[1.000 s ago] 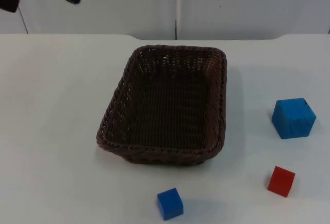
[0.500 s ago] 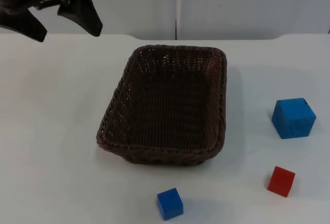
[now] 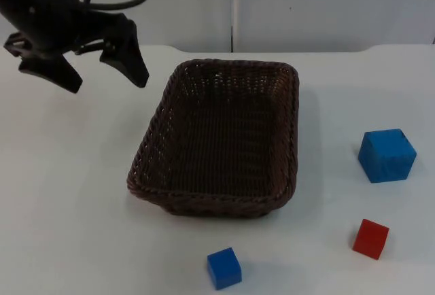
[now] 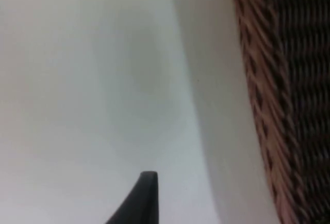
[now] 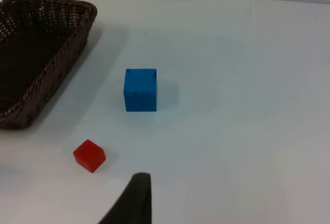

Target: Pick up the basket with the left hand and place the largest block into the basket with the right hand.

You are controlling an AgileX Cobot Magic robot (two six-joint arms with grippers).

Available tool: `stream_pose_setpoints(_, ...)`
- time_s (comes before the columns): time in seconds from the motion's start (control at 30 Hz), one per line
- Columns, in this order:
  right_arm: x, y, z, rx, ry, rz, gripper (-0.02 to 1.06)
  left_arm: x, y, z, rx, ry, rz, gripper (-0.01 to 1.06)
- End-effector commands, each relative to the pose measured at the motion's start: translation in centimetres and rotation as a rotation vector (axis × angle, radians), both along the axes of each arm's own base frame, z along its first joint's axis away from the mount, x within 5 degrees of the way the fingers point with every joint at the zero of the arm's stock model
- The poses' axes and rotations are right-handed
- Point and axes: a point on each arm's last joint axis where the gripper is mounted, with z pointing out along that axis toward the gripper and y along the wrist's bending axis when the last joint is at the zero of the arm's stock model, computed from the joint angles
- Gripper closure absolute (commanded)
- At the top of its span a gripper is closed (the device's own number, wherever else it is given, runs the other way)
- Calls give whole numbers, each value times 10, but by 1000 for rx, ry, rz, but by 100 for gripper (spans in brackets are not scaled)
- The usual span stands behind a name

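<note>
- Beside the dark brown woven wicker basket (image 3: pixel 221 139), off its far-left corner: left gripper (image 3: pixel 102 71), fingers spread wide, holding nothing.
- Largest block, big blue cube (image 3: pixel 387 155), sits well right of basket.
- Step, by my reading: approach; next, close on rim.
- Right arm waits.

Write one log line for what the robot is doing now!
left gripper: open, beside basket | large blue block: on table | right arm: waiting

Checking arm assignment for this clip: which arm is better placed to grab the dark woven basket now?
Left. The left gripper hangs open beside the dark brown woven basket, near its far left rim. The right arm waits nearer the large blue cube.
</note>
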Motion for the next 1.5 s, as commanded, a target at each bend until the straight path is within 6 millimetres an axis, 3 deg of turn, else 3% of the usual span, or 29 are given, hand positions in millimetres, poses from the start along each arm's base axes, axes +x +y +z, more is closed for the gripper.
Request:
stream_pose_setpoints(0.0, 0, 0, -2, -3, 2, -6, -1, 3, -6, -5, -9, 3, -20, 0)
stream_pose_setpoints(0.47, 0, 0, -2, -1, 2, -7, -1, 27, -42, -42, -6, 46, -107, 0)
stream_pose_setpoints(0.8, 0, 0, -2, -1, 2, -7, -1, 31, -66, -69, -8, 42, -116, 0)
stream_pose_setpoints(1.2, 0, 0, -2, 1, 3, -13, -1, 39, -71, -93, -37, 87, -96, 0)
stream_pose_setpoints(1.37, 0, 0, -2, 1, 3, -13, -1, 40, -71, -97, -41, 85, -84, 14)
stream_pose_setpoints(1.47, 0, 0, -2, 1, 3, -13, -1, 40, -71, -97, -41, 82, -75, 39)
